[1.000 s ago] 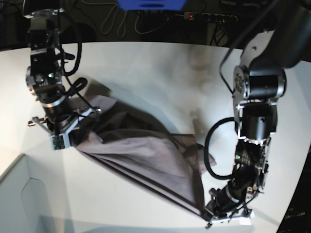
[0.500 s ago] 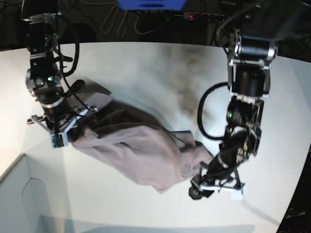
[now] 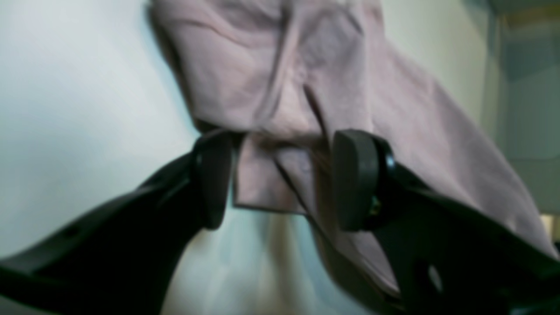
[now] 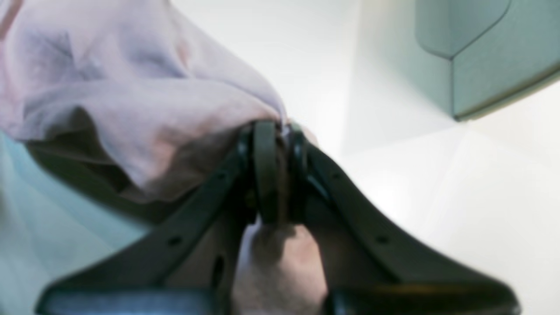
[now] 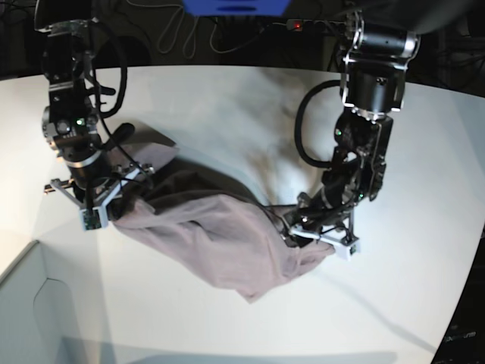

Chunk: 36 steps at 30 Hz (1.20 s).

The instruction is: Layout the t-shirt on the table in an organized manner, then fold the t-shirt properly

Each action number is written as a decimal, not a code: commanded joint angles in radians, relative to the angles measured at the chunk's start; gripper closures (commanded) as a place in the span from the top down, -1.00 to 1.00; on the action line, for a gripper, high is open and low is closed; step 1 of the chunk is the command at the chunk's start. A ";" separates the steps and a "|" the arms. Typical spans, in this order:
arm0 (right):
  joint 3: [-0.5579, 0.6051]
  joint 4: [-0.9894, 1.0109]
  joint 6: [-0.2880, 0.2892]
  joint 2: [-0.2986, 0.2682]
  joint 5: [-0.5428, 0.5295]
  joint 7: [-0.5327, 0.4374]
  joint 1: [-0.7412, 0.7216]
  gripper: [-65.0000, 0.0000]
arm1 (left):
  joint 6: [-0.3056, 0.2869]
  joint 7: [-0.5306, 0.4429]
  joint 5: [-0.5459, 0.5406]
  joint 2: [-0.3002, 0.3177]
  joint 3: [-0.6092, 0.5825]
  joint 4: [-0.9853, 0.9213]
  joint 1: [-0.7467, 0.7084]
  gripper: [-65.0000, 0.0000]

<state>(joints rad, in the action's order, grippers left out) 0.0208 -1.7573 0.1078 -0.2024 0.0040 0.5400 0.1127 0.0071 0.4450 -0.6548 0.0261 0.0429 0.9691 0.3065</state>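
Cloth slipped loose as my left pincer (image 3: 280,179) just spread apart, t-shirt (image 5: 220,235) bunched across the middle and left-middle of the worktop (image 5: 227,106), right pincer (image 4: 278,170) still clamped on it, so layout's pending.

backdrop: you've got a dark strip behind the far edge, w/ cables (image 5: 182,34) looped on it
power strip (image 5: 322,27): up top, red light on
blue thing (image 5: 236,7): top center, cut off by the frame, can't tell what it is
pale box (image 5: 34,318): bottom-left corner, greyish, notch cut in its side
light: bright, soft shadows
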 commanded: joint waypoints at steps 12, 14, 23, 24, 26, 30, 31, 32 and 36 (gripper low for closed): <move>-0.006 -0.017 -0.013 -0.009 0.003 -0.021 -0.012 -1.00 | -0.011 -0.022 0.097 -0.028 0.004 -0.094 0.082 0.08; -0.006 -0.017 -0.013 -0.009 0.003 -0.021 -0.012 -1.00 | -0.011 -0.022 0.097 -0.028 0.004 -0.123 0.093 0.08; -0.005 0.032 -0.013 -0.009 0.003 -0.028 -0.012 -1.00 | -0.011 -0.022 0.097 -0.048 0.002 -0.131 0.102 -0.57; -0.005 0.033 -0.013 -0.009 0.003 -0.028 -0.012 -1.00 | -0.011 -0.022 0.097 -0.048 0.002 -0.132 0.102 -0.68; -0.005 0.035 -0.013 -0.009 0.003 -0.028 -0.012 -1.00 | -0.011 -0.022 0.097 -0.048 0.002 -0.132 0.107 -0.98; -0.005 0.035 -0.013 -0.009 0.003 -0.028 -0.014 -1.00 | -0.011 -0.021 0.097 -0.048 -0.010 -0.124 0.112 -1.00; -0.005 0.035 -0.013 -0.009 0.003 -0.028 -0.014 -1.00 | -0.011 -0.021 0.094 -0.048 -0.025 -0.120 0.112 -1.00; -0.005 0.035 -0.013 -0.009 0.003 -0.028 -0.017 -1.00 | -0.011 -0.021 0.086 -0.044 -0.044 -0.109 0.110 -1.00; -0.006 0.035 -0.013 -0.009 0.003 -0.028 -0.018 -1.00 | -0.011 -0.018 0.085 -0.039 -0.071 0.027 0.061 -1.00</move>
<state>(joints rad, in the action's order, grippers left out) 0.0196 -1.7065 0.1074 -0.2020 0.0036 0.5373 0.1093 0.0044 0.4469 -0.5644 -0.0162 -0.0299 0.9771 0.3454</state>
